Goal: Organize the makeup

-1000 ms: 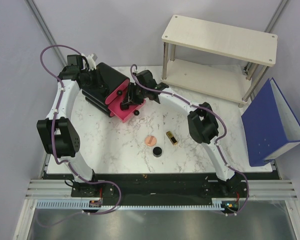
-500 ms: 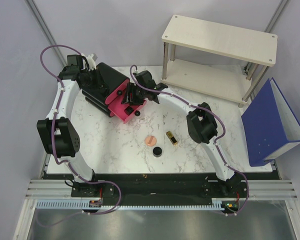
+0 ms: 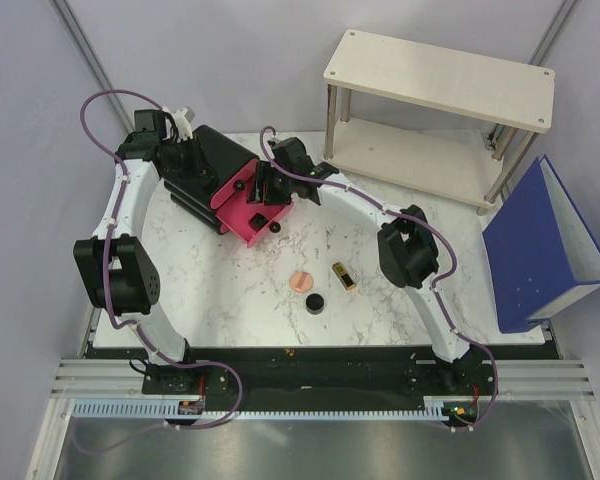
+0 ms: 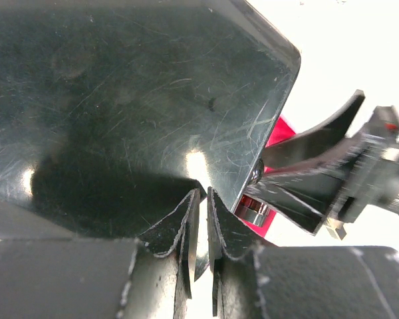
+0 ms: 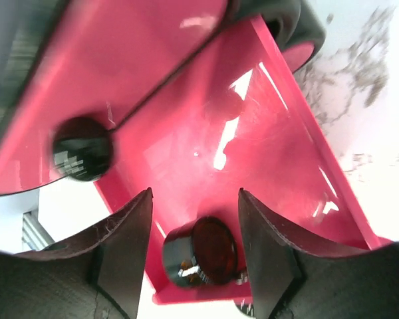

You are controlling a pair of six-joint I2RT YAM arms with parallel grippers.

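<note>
On a white marbled worktop point(image 3: 210, 280), toward the far left: a black box point(image 3: 205, 165), tilted, pink fronts turned toward the middle, one pink drawer point(image 3: 248, 218) pulled out. On top of the box, the left gripper point(image 3: 183, 156), too hidden from above to tell open from closed. Right over the open drawer, the right gripper point(image 3: 263, 192), reaching in from the right side. Nearer the arm bases, well apart from the box: a peach compact point(image 3: 301, 281), just beside it a black compact point(image 3: 315, 302), and to their right a gold-and-black lipstick point(image 3: 344, 276) lying flat. At the far right corner, a pale wooden shelf point(image 3: 440, 75). Below it, at the worktop's right edge, a blue binder point(image 3: 540, 245).
</note>
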